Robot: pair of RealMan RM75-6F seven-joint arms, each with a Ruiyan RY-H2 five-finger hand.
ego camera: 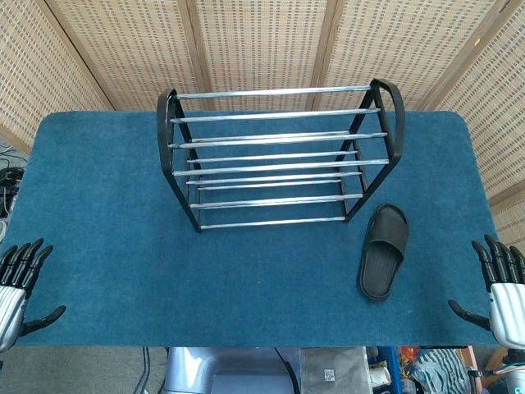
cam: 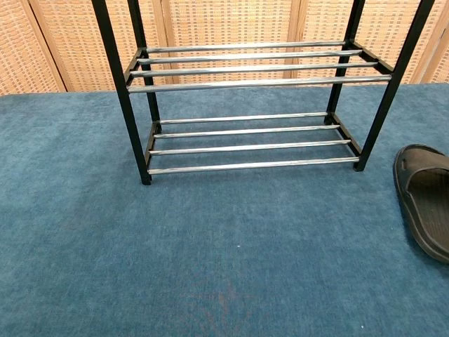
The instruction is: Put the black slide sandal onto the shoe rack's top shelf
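Note:
A black slide sandal (ego camera: 383, 251) lies flat on the blue table cover, just right of the shoe rack's front right leg; the chest view shows the sandal (cam: 425, 199) at its right edge. The shoe rack (ego camera: 279, 156) has a black frame and chrome bars, and nothing lies on its top shelf (ego camera: 275, 103). In the chest view the rack (cam: 245, 105) fills the upper middle, its top cut off. My left hand (ego camera: 18, 283) hovers at the table's front left corner with fingers spread, holding nothing. My right hand (ego camera: 500, 287) sits at the front right corner, fingers apart, right of the sandal.
The blue table cover (ego camera: 123, 222) spans the whole table. Woven screen panels (ego camera: 262, 41) stand close behind the rack. Below the front edge are the robot's base and some clutter (ego camera: 344, 373).

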